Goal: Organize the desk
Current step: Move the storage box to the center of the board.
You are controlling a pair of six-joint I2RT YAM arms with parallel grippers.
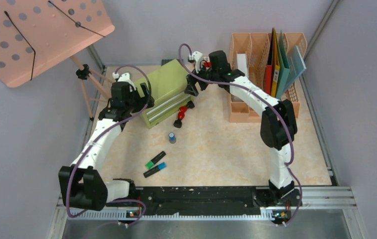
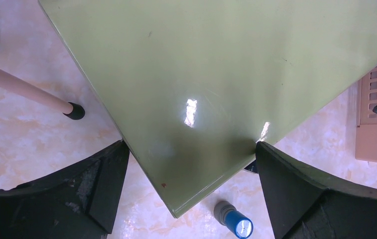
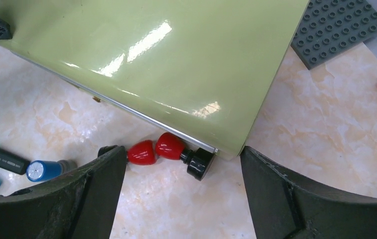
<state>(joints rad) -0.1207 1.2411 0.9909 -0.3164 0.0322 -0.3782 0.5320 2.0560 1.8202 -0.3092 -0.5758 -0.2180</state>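
mostly green cabinet (image 1: 164, 85) crowds desk (image 1: 226, 154); markers (image 1: 155, 160), red stamp (image 1: 181, 115) beside.

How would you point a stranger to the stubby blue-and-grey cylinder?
Find the glossy green drawer cabinet on the beige marble-patterned desk. In front of it sits the stubby blue-and-grey cylinder, far shorter than the two long black markers nearby.

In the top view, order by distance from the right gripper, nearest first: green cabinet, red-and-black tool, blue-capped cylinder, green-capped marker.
1. Green metal drawer cabinet, directly at the right gripper.
2. Red-and-black tool, at the cabinet's front.
3. Small blue-capped cylinder, below that tool.
4. Black green-capped marker, lowest in view.
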